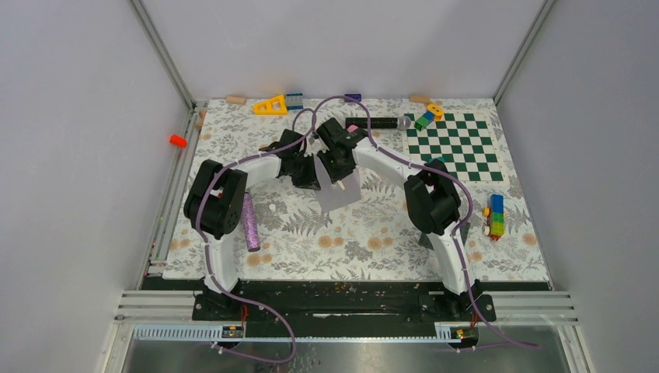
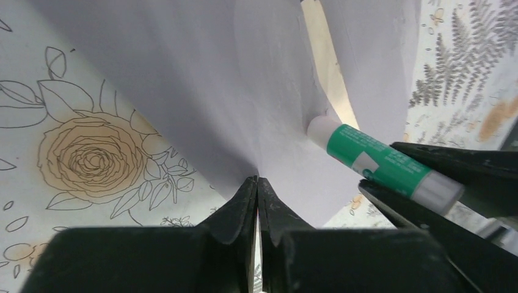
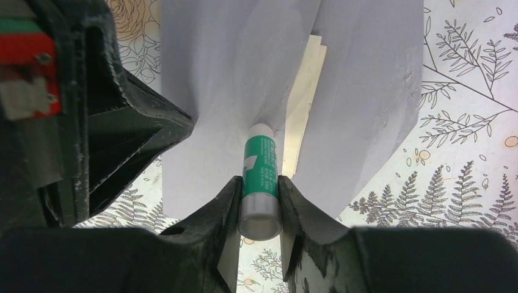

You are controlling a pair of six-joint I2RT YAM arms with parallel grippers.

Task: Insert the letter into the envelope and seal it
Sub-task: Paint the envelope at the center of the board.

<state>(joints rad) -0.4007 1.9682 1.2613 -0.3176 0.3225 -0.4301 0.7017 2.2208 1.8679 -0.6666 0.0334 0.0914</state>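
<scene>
We were looking at a robotics lab's test cell. Plain pale panels (image 1: 78, 116) in aluminium framing (image 1: 163, 54) walled in the bench (image 1: 365, 249), whose top wore a floral printed sheet like a staged backdrop. The left arm (image 1: 217, 202) and right arm (image 1: 431, 203) were bolted to a metal rail (image 1: 350, 307), trailing purple cables (image 1: 330, 99). Beyond and right of the right hand (image 1: 339, 172) lay props: a green-and-white checkerboard (image 1: 455, 148) and toy blocks (image 1: 495, 216); far left of the left hand (image 1: 313, 175), a small orange piece (image 1: 178, 141).
</scene>
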